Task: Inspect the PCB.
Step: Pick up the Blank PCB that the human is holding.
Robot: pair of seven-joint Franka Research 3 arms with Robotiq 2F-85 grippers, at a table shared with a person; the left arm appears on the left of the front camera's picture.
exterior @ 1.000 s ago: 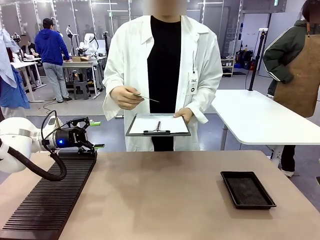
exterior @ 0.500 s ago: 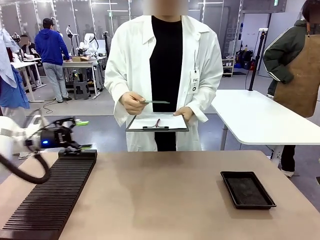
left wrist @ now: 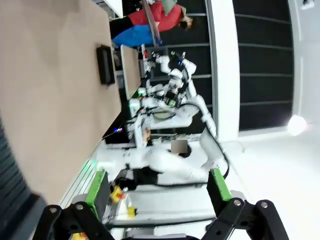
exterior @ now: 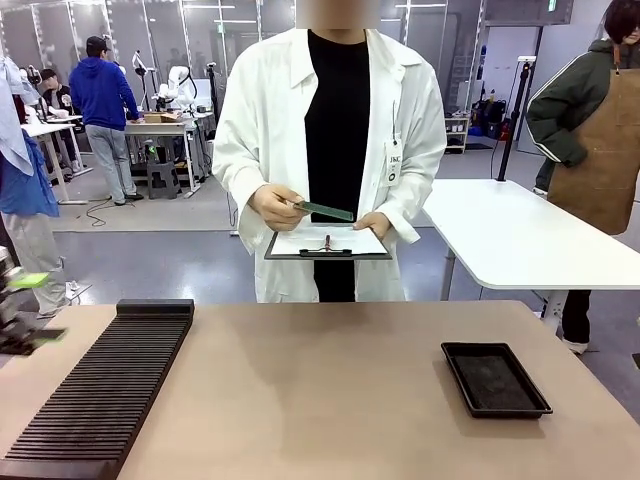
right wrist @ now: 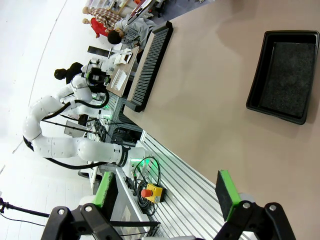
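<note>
A person in a white coat stands at the far side of the table and holds the PCB (exterior: 323,211), a thin green board, in one hand just above a clipboard (exterior: 328,243) held in the other. My left gripper (exterior: 40,308) is at the far left edge, left of the black slotted rack (exterior: 110,380), far from the PCB. It is open with nothing between its green pads (left wrist: 97,187). My right gripper (right wrist: 165,192) is open and empty too, hanging over the table's near edge.
A shallow black tray (exterior: 495,378) lies at the table's right; it also shows in the right wrist view (right wrist: 282,82). The slotted rack (right wrist: 152,60) runs along the left side. A white table (exterior: 520,240) and other people stand behind.
My left arm has pulled back leftward from the rack's far end to the picture's edge. The person has lowered the PCB toward the clipboard and tilted its face up.
</note>
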